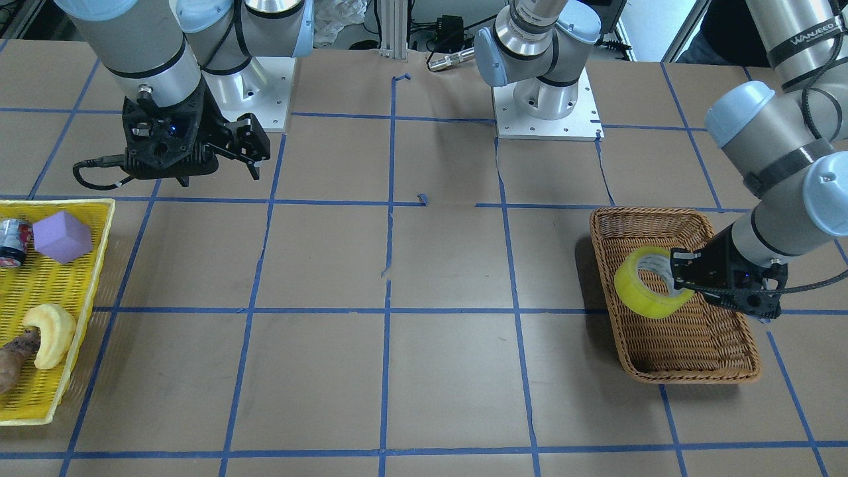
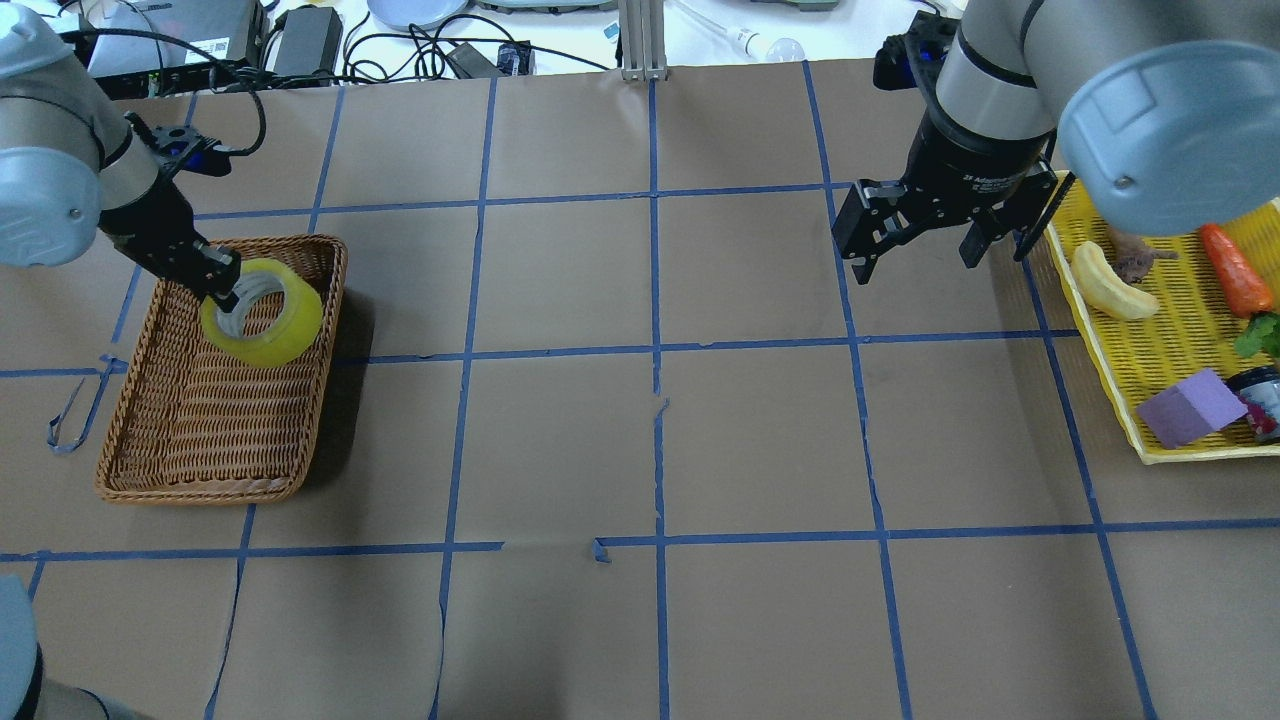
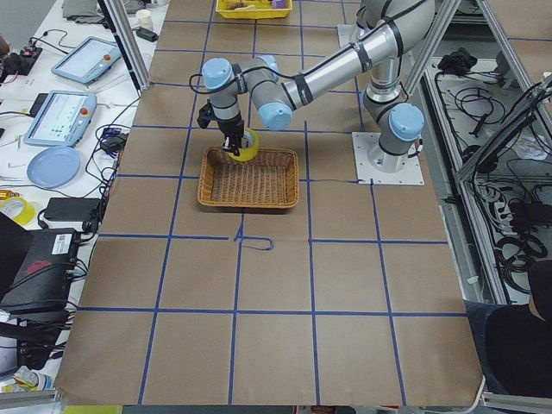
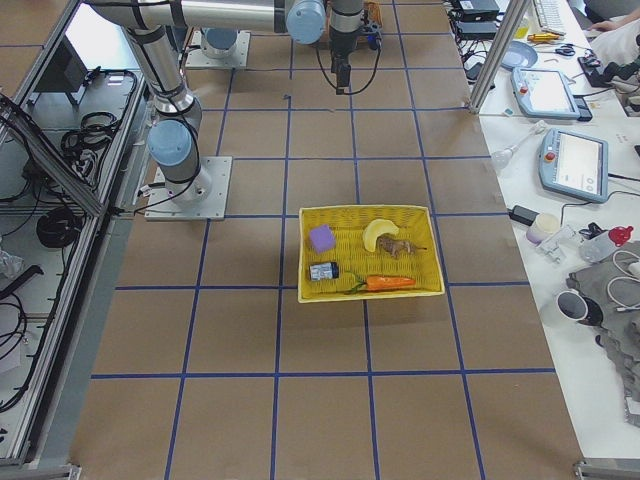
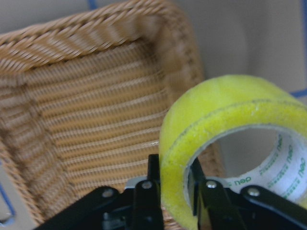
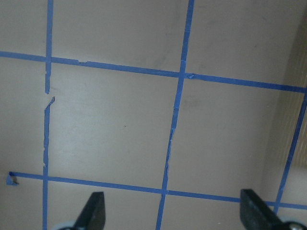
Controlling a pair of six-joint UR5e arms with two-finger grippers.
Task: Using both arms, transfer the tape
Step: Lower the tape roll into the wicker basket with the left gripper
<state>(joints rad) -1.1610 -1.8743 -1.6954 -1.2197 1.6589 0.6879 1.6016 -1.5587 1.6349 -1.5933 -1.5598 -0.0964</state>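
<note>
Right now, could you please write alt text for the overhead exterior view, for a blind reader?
The left gripper holds the yellow tape by its wall over a wicker basket. The right gripper hangs open and empty beside a yellow tray of items.

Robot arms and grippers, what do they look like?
Both arms, left arm and right arm, are silver-grey tubes with light blue joint caps. The left gripper and right gripper are black, two-fingered, with black cables. A black band with white lettering wraps the left arm.

Bright even light, soft shadows (right arm large near lens).
</note>
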